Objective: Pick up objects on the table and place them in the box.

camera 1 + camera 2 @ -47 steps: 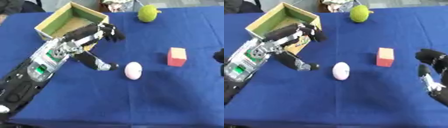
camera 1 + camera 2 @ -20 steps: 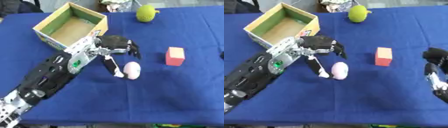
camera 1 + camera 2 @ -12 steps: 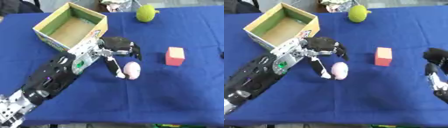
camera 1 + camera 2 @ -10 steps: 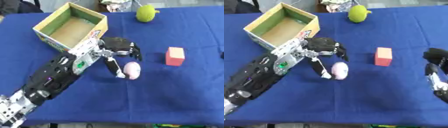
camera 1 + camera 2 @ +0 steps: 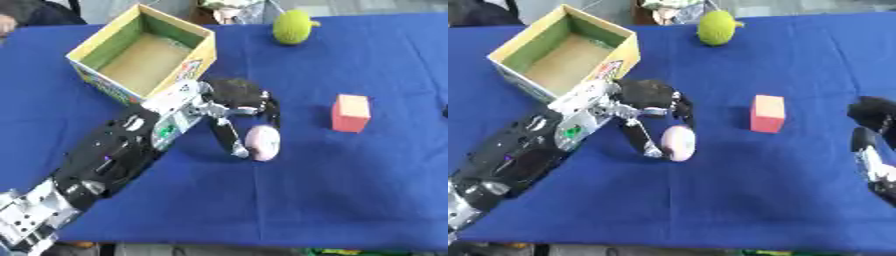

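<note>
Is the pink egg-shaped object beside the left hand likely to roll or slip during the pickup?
Probably. The pink egg looks smooth and rounded, lying on the flat blue cloth, so a nudge could roll it. The left hand has its thumb beside it and fingers above, so a squeeze might pop it out.

Matt blue cloth over the table, faintly creased. Printed cardboard box, green inner walls and brown floor. Smooth, softly glossy pink egg. Matt orange-red block. Rough-skinned green fruit. Black plastic and silver metal on the left hand.
</note>
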Robot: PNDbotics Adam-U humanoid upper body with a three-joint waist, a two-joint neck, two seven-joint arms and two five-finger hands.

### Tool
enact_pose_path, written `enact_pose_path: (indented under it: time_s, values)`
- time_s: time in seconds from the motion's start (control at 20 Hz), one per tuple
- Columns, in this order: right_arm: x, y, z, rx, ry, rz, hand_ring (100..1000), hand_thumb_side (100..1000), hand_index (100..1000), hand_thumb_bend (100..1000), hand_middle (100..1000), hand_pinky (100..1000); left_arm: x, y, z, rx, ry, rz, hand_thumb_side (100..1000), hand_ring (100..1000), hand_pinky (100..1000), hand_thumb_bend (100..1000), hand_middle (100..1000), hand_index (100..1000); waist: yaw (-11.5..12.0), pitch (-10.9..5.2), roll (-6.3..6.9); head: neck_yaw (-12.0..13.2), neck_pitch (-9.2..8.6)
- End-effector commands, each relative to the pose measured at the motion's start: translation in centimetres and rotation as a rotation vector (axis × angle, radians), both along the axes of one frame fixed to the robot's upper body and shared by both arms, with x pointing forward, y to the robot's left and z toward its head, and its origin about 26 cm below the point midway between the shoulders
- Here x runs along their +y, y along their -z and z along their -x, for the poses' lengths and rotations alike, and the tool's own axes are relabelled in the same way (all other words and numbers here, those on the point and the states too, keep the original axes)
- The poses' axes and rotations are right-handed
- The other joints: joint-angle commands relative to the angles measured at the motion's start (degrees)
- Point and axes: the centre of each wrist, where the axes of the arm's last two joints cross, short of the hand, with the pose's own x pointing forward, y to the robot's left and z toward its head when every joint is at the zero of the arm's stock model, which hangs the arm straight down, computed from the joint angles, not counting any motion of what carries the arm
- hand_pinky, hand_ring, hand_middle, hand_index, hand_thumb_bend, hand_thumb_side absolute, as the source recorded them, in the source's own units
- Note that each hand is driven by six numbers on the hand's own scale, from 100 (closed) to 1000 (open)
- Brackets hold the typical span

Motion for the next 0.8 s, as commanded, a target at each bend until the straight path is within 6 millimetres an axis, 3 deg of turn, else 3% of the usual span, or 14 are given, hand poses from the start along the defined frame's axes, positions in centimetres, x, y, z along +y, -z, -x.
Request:
enact_pose_path:
  time_s: [0.05, 0.5, 0.8]
  values:
    - [-0.1, -0.8, 0.1, -0.027, -0.004, 0.003, 816, 448, 861, 100, 758, 869, 0.4, -0.9, -0.4, -0.041, -0.006, -0.035, 176, 589, 667, 368, 596, 738, 0.08, -0.87, -0.38, -0.06, 0.3]
    - [-0.2, -0.6, 0.1, -0.022, 0.0, 0.004, 816, 447, 861, 100, 759, 870, 1.2, -1.5, -0.3, -0.088, -0.017, 0.005, 100, 476, 541, 283, 463, 594, 0.33, -0.81, -0.41, -0.24, 0.3]
    - [-0.2, -0.7, 0.1, -0.022, 0.001, 0.004, 816, 445, 861, 100, 759, 871, 2.3, -2.4, 0.3, -0.124, -0.046, 0.089, 100, 426, 474, 242, 398, 527, 0.46, -0.83, -0.32, -0.41, 0.3]
